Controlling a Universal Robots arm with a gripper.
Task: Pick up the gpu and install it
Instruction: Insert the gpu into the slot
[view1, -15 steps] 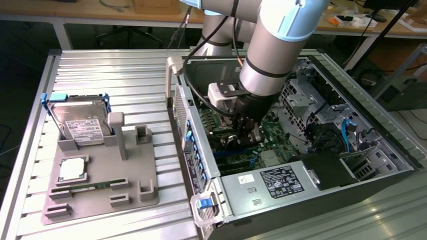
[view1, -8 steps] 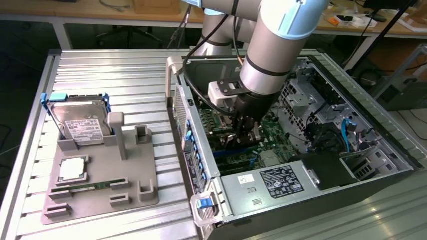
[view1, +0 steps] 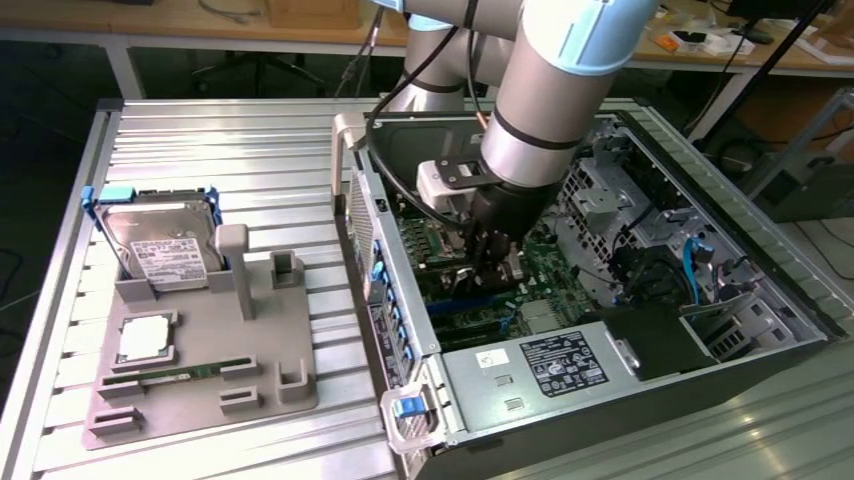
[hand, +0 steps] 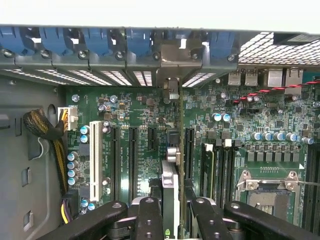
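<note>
The gpu (hand: 170, 187) stands on edge over the motherboard (hand: 240, 125) inside the computer case (view1: 747, 330), clamped between the tool (hand: 172, 212) fingers, so this looks like the install step, calling for its edge squared to a slot.

arm (view1: 561, 90) reaching down into open PC case (view1: 747, 250) | gripper (view1: 487, 268) low over motherboard (view1: 554, 255) | hard drive (view1: 160, 245) upright in grey fixture tray (view1: 267, 385), exterior view's left
</note>
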